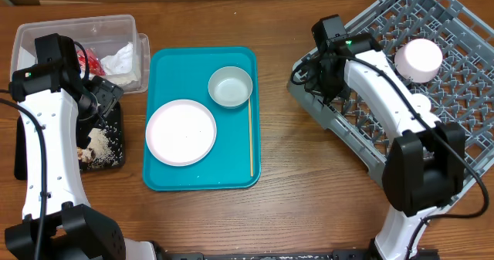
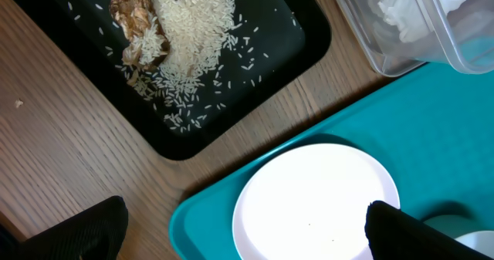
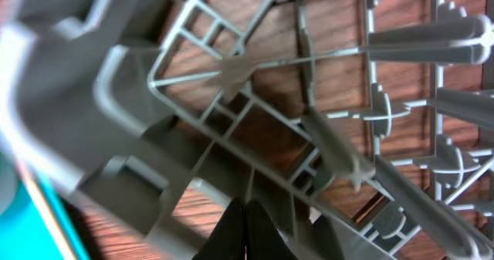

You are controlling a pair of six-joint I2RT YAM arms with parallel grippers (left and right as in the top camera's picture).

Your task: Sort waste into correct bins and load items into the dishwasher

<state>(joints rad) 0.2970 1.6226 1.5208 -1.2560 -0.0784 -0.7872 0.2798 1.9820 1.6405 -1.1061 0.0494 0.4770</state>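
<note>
A clear tub (image 1: 77,28) at the back left holds crumpled white napkins (image 1: 120,59) and a red wrapper (image 1: 91,59). In front of it a black tray (image 1: 116,129) carries rice (image 2: 185,28) and brown scraps (image 2: 139,28). The teal tray (image 1: 231,167) bears a white plate (image 1: 181,132) and a greyish bowl (image 1: 230,86). My left gripper (image 1: 106,106) hovers open over the black tray's right edge; in the left wrist view the left gripper (image 2: 243,237) frames the plate (image 2: 309,202). My right gripper (image 3: 245,214) is shut and empty at the left corner of the grey dish rack (image 1: 463,28); a white cup (image 1: 418,59) stands in the rack's back right part.
A thin wooden stick (image 1: 250,136) lies along the teal tray's right side. Bare wooden table shows between the teal tray and the rack. The rack sits skewed, its left corner toward the tray.
</note>
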